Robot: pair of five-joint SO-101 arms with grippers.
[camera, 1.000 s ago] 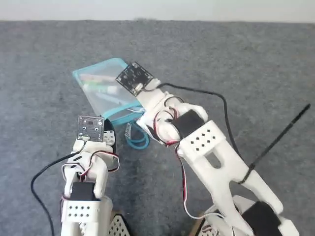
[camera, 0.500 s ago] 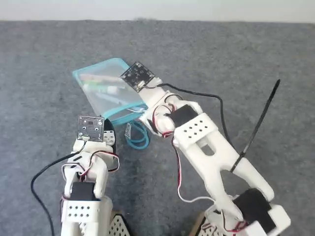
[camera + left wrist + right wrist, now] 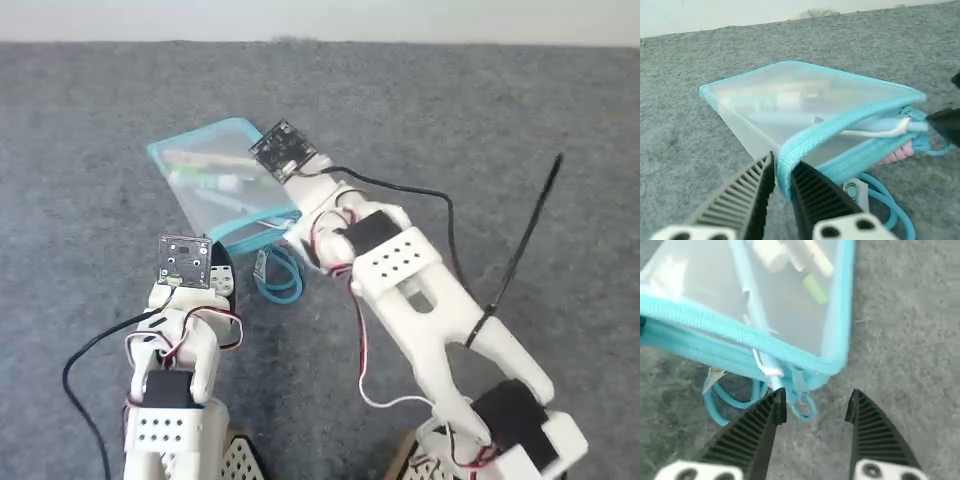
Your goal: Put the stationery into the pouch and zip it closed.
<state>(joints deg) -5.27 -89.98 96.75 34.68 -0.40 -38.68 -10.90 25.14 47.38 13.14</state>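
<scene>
Pouch (image 3: 215, 185) is lying flat on the grey tabletop (image 3: 480, 120), just ahead of both arms. It's see-thru w/ teal zip trim, and the zip side is facing the arms.

Left hand (image 3: 782, 162) is clamping the pouch's near corner. Its two ribbed fingers (image 3: 757, 192) are squeezing the teal zip edge btwn them, almost touching each other.

Right hand (image 3: 817, 395) is sitting released at the opposite end of the zip side, fingers spread wide and gripping nothing. One fingertip is resting right beside the zip pull (image 3: 799, 385), and the other is hanging over bare tabletop past the pouch corner. From the left wrist view, that hand's dark fingertip is showing at the far end of the zip.

Stationery (image 3: 790, 100) is lying inside the pouch: white & pale pens along its length, plus a green piece (image 3: 815, 290). Zip is gaping in the left wrist view, w/ the two teal tracks standing apart. A white pen end (image 3: 880, 132) is showing btwn them and a pink ribbed piece (image 3: 895, 156) is peeking out below.

A teal cord loop (image 3: 280, 280) w/ a small tag (image 3: 262, 265) is trailing from the zip side onto the tabletop, lying btwn the two arms.
</scene>
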